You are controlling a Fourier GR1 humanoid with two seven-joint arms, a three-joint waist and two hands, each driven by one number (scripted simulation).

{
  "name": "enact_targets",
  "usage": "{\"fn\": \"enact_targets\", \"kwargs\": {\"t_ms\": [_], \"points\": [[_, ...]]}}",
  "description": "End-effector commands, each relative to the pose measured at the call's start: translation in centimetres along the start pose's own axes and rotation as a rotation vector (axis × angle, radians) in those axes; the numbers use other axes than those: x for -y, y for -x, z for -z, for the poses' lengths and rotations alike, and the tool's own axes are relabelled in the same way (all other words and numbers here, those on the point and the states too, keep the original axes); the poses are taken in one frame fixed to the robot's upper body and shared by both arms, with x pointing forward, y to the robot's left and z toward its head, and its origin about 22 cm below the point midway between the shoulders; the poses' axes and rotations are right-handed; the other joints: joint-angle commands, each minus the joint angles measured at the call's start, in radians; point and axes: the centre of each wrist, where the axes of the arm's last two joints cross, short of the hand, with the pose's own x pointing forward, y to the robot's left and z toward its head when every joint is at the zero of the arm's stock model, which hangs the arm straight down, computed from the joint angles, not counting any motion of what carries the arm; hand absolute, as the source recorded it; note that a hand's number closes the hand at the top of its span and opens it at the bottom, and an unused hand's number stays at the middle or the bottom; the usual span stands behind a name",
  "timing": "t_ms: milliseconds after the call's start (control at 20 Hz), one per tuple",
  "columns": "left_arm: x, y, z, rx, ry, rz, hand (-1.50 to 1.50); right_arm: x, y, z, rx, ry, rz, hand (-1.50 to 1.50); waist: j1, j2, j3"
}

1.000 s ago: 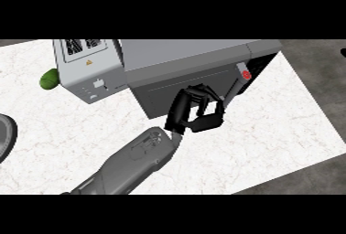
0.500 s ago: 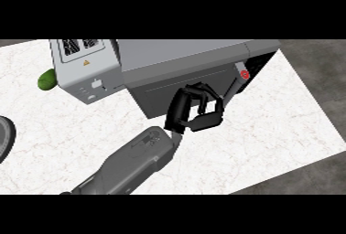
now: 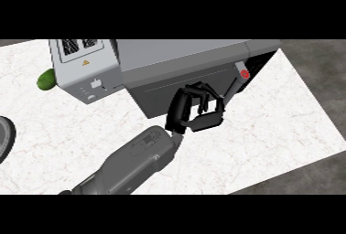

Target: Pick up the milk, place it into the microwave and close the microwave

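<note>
Even, bright, diffuse lighting — the white marbled worktop (image 3: 270, 132) reads uniformly pale from near edge to far corner, without glare. Shadows are faint: only a soft darkening along the microwave (image 3: 182, 68) base. The microwave's front face sits in shade — darker than its top. The floor beyond the worktop's right edge is dim.

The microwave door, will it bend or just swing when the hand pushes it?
The microwave door looks like a flat, stiff panel, so it probably won't bend. It looks attached along one edge, so it would likely swing. The microwave is big and boxy, so the hand probably won't tip it.
</note>
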Motion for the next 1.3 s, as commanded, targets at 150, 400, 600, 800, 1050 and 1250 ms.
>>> {"fn": "enact_targets", "kwargs": {"t_ms": [150,400,600,800,1050,1250], "points": [[-0.5,-1.4,3.0,0.05,-0.038,0.007,1.5,1.3,-1.2,0.5,0.01,-0.004,-0.029,-1.5,-0.007,0.011,-0.001],[-0.4,-1.3,2.9,0.064,-0.039,-0.003,1.5,1.9,-1.8,0.9,0.025,0.004,-0.045,-1.5,-0.007,0.016,0.0],[-0.4,-1.1,2.9,0.066,-0.035,-0.003,1.5,2.5,-2.3,0.9,0.026,0.008,-0.054,-1.5,-0.01,0.019,0.001],[-0.2,-1.3,3.0,0.077,-0.033,-0.009,1.5,3.0,-3.4,1.5,0.013,-0.011,-0.109,-1.5,-0.004,0.021,0.001],[-0.1,-1.3,3.0,0.084,-0.037,-0.029,1.5,4.0,-4.7,1.6,0.009,-0.005,-0.159,-1.5,-0.005,0.024,0.002],[-0.1,-1.3,3.1,0.1,-0.04,-0.014,1.5,4.5,-5.0,1.6,0.011,-0.003,-0.159,-1.5,-0.002,0.026,0.004]]}}
